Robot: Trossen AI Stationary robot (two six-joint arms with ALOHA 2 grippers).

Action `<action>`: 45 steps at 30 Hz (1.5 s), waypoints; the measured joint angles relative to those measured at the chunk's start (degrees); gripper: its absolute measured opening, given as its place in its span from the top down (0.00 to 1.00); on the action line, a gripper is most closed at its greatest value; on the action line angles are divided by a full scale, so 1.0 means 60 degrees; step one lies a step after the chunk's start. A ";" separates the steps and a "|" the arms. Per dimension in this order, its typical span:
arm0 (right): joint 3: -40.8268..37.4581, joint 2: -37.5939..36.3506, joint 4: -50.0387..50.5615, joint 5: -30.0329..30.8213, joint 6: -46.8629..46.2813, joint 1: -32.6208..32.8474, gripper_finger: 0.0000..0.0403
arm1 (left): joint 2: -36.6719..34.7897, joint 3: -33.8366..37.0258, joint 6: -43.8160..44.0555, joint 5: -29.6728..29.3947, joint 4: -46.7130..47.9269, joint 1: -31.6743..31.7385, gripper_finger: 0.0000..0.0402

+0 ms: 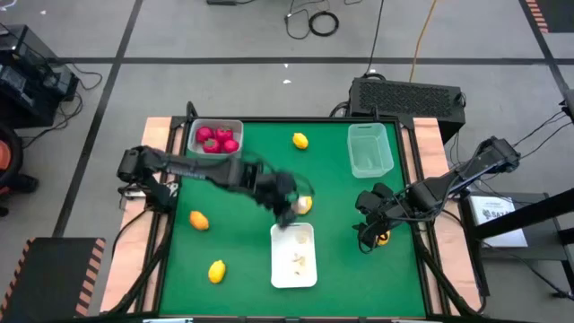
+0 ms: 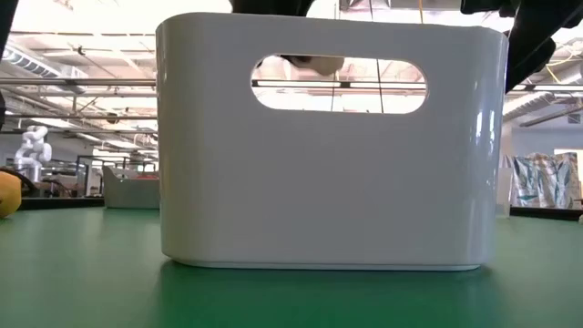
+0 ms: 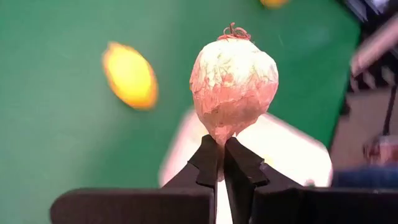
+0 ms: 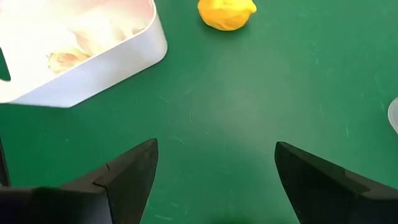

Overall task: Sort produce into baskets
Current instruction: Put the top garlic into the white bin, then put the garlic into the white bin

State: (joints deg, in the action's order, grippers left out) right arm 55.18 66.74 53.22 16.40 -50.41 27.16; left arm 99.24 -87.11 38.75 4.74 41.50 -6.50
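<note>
My left gripper [image 1: 289, 206] is shut on a pinkish-white garlic bulb [image 3: 233, 81], held above the mat just beyond the far end of a white tub [image 1: 294, 256] that holds several garlic bulbs [image 1: 301, 260]. My right gripper [image 1: 366, 222] is open and empty, well above the mat to the right of that tub [image 4: 81, 46]. A yellow lemon [image 1: 383, 238] lies beside it. A whitish-grey tub [image 1: 215, 137] at the far left holds red pieces [image 1: 218, 141]. A green-tinted tub [image 1: 369, 148] stands at the far right. My left gripper pinches the garlic bulb's narrow tip [image 3: 222, 134] between the free ends of its two fingers [image 3: 208, 158]. The bulb juts out beyond the fingertips, its rooty end [image 3: 233, 31] pointing away from them. It is lifted clear of the mat and the tub.
Lemons lie loose on the green mat: one at the far middle [image 1: 300, 140], two at the near left [image 1: 199, 220] [image 1: 216, 270], one just past the white tub's far end [image 4: 227, 12]. In the low view the white tub [image 2: 332, 146] fills most of the picture.
</note>
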 joint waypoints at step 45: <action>0.0004 0.0000 0.1189 0.0040 -0.7003 0.0860 0.22 | 0.0781 -0.0982 -0.2607 -0.0740 0.3650 -0.1369 0.58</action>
State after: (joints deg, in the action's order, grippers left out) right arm 55.20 66.74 60.35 16.64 -92.43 32.32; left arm 103.93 -93.01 23.11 0.30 63.40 -14.72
